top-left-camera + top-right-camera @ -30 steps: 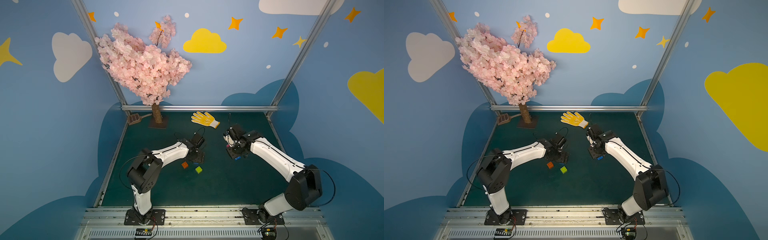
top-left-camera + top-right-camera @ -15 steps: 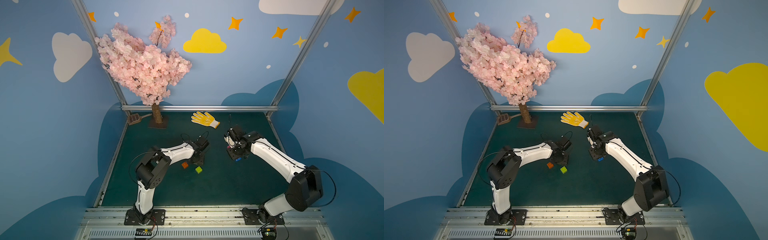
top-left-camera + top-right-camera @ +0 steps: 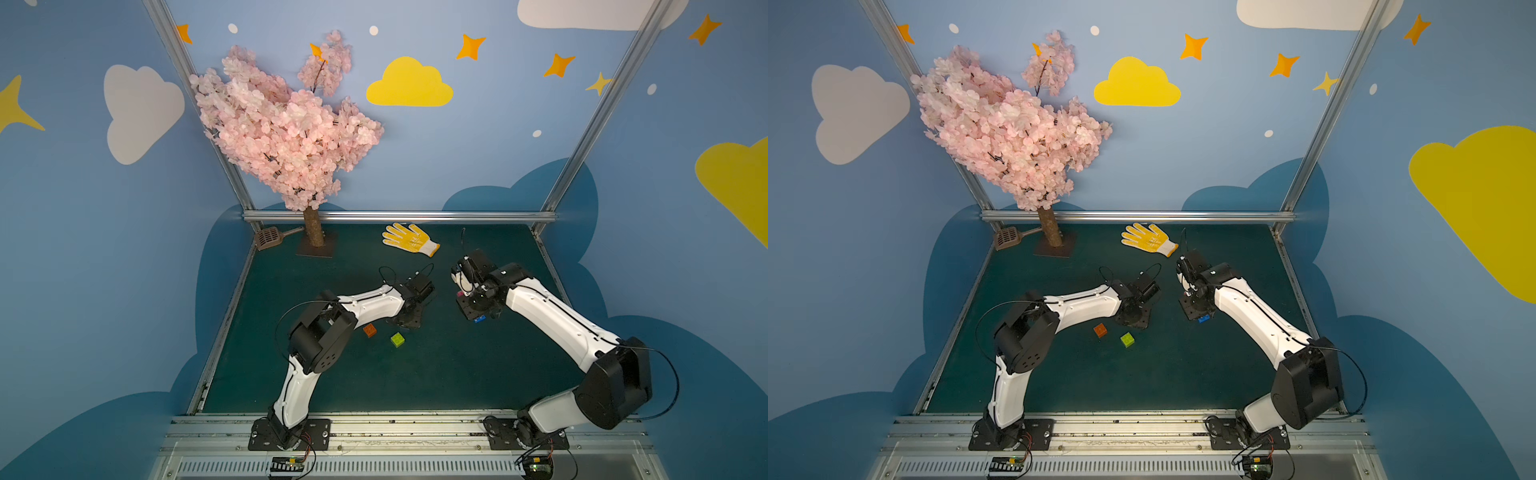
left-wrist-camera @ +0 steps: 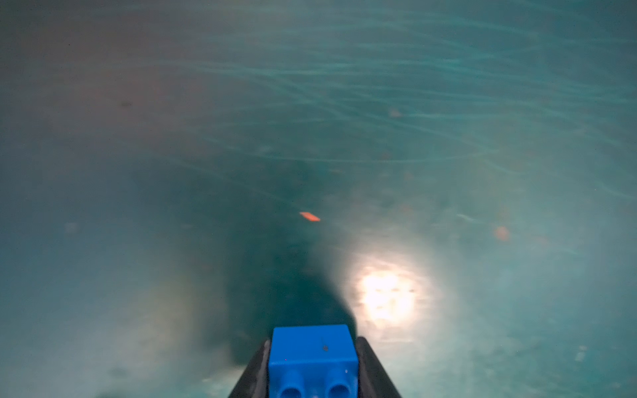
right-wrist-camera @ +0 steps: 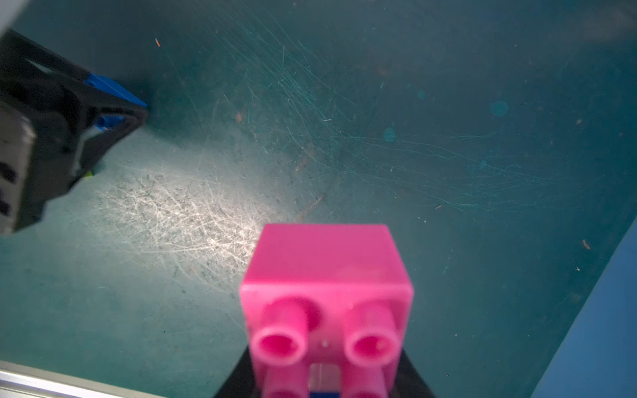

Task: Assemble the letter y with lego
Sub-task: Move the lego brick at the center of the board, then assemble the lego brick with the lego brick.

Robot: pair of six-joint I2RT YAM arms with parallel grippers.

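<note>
- Two bricks are in hand. My left gripper is pressed together on a blue brick, its studs turned back toward the wrist camera.
- Just beside that gripper, on its base side, the orange brick and lime green brick lie loose on the mat.
- Across a bare gap, my right gripper pinches a pink brick. A blue piece shows at its far side; how they join I cannot tell.
- I judge the coming move is closing that gap, left toward right.
</note>
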